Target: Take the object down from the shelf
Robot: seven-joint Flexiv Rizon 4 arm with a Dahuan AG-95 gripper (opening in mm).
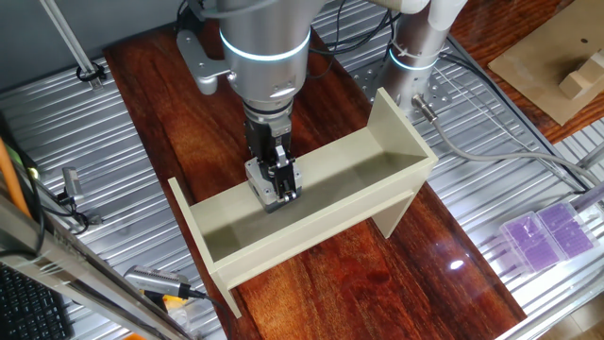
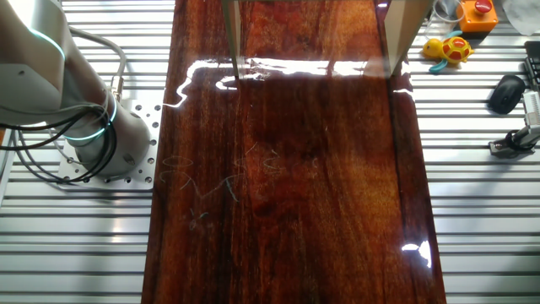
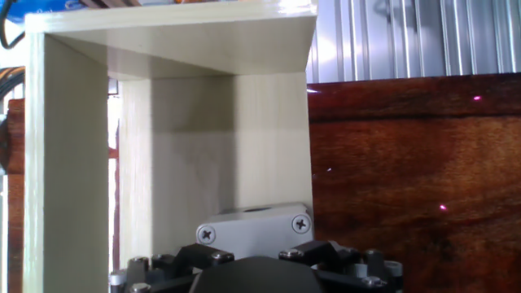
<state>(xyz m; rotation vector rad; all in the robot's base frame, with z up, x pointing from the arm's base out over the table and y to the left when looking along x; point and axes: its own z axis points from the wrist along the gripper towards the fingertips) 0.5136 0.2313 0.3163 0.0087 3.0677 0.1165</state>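
The table [image 1: 321,274] is a dark red-brown polished wood board lying on ribbed metal decking, and in the other fixed view its glossy top carries bright glare streaks and faint pale scratches. Beside the jaws on every side stands the shelf [image 1: 377,179], a long cream trough with tall flat end panels, set slantwise across the table; its two end panels show as pale uprights at the top edge of the other fixed view. The arm comes down from above, its silver wrist with a glowing ring directly over the trough, and the jaws [image 1: 276,189] reach into the trough near its middle. They are closed on the object [image 1: 269,181], a small grey box with screws at its corners, which sits between them at the shelf floor; in the hand view its pale grey face [image 3: 256,229] lies just ahead of the jaws, against the shelf's cream inner wall. Farther off from the jaws, purple plastic cases [image 1: 547,233] lie on the decking, tan wooden blocks [image 1: 580,76] rest at the far corner, and the arm's base [image 2: 110,139] is bolted to the metal beside the table.
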